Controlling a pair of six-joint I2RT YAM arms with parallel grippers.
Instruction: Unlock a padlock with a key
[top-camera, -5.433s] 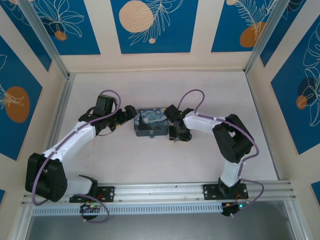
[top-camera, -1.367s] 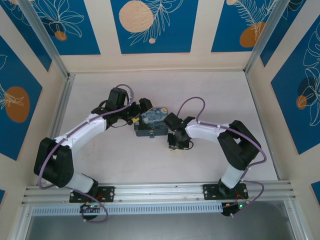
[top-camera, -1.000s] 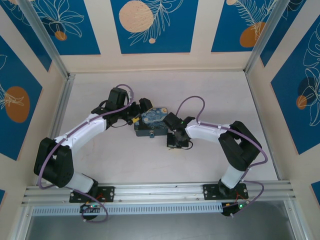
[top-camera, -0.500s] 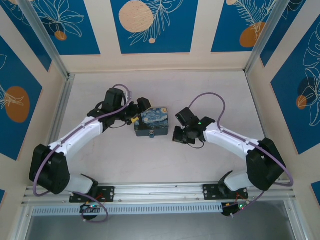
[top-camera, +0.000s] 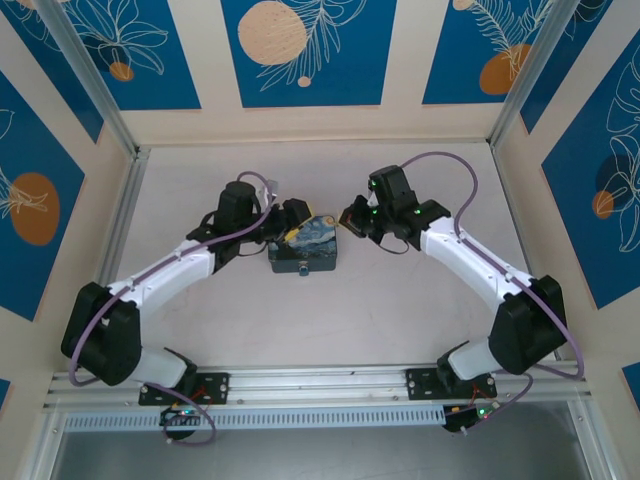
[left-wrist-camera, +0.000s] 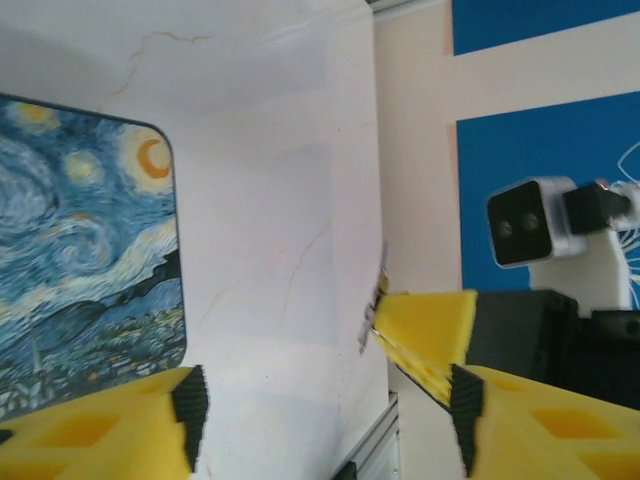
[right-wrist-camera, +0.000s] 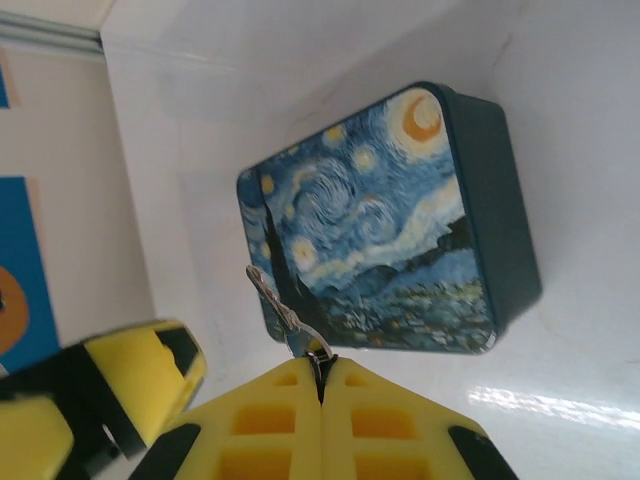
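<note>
- Pinching the key (right-wrist-camera: 285, 312) by one end, the right claw (right-wrist-camera: 322, 368) has its yellow fingers pressed together, so the thin blade juts free toward the starry-night box (right-wrist-camera: 380, 230).
- The left claw (left-wrist-camera: 320, 425) is spread with nothing between its fingers, raised high over the box's far part, probably to take the key from the right claw.
- The padlock (top-camera: 303, 270), tiny and bluish, sits at the box's near edge on the surface (top-camera: 420, 300), apart from the key, which is held near the far right corner.

Left gripper (left-wrist-camera: 325, 410) jaws apart; right gripper (right-wrist-camera: 322, 375) pinched closed; both arms reach inward.
</note>
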